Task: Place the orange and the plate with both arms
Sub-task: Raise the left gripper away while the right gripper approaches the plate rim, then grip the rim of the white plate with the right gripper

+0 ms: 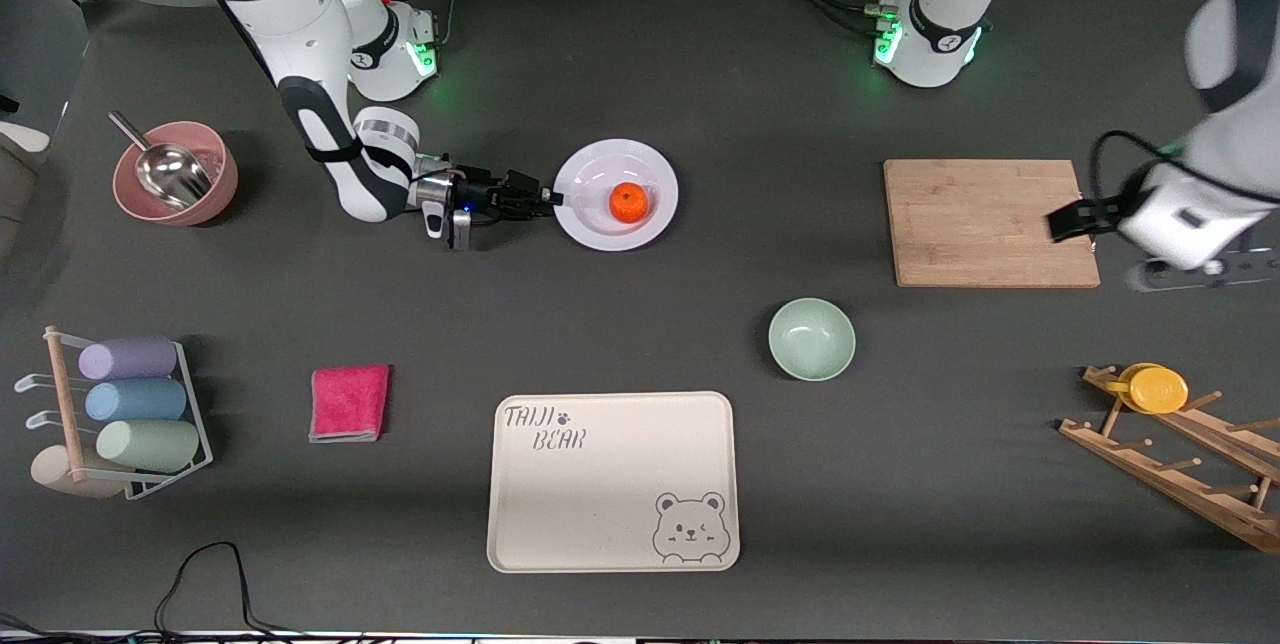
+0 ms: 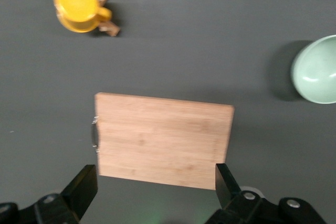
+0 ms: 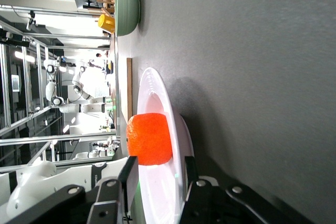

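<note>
The orange (image 1: 627,203) lies in the white plate (image 1: 660,174), which rests on the table toward the right arm's end. My right gripper (image 1: 553,196) lies level at the plate's rim, one finger above the rim and one below it, jaws apart. In the right wrist view the orange (image 3: 149,139) sits on the plate (image 3: 157,90) just past my right gripper (image 3: 158,163). My left gripper (image 1: 1070,221) is open and empty over the edge of the wooden cutting board (image 1: 985,222). The left wrist view shows my left gripper (image 2: 156,182) above that board (image 2: 163,140).
A pale green bowl (image 1: 811,339) and a cream bear tray (image 1: 610,484) lie nearer the front camera. A pink bowl with a metal scoop (image 1: 175,174), a pink cloth (image 1: 348,402) and a cup rack (image 1: 120,414) are at the right arm's end. A wooden rack with a yellow cup (image 1: 1155,389) is at the left arm's end.
</note>
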Controlling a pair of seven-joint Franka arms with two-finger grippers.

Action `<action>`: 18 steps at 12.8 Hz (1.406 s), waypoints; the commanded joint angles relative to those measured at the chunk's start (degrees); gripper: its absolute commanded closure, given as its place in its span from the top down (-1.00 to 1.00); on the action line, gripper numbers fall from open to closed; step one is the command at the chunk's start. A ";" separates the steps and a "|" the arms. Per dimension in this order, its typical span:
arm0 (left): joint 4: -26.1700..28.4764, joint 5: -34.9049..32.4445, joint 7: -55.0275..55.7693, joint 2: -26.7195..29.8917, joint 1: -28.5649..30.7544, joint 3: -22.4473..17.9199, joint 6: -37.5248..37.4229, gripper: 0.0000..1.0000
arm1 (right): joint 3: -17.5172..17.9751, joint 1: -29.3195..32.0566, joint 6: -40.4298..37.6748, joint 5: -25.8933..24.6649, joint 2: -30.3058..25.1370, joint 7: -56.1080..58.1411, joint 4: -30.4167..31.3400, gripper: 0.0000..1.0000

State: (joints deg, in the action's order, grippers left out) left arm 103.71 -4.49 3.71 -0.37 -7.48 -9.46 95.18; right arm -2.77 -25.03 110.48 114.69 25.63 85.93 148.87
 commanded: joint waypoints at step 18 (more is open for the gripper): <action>-3.42 0.27 1.03 5.46 6.25 7.97 -11.59 1.00 | 0.48 2.78 -1.59 -4.91 -17.82 -23.70 -2.52 -1.00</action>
State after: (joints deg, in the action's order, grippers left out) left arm 101.80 -4.39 4.48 4.78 -0.60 -1.24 85.63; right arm -2.73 -23.66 109.05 111.16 9.65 65.07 146.58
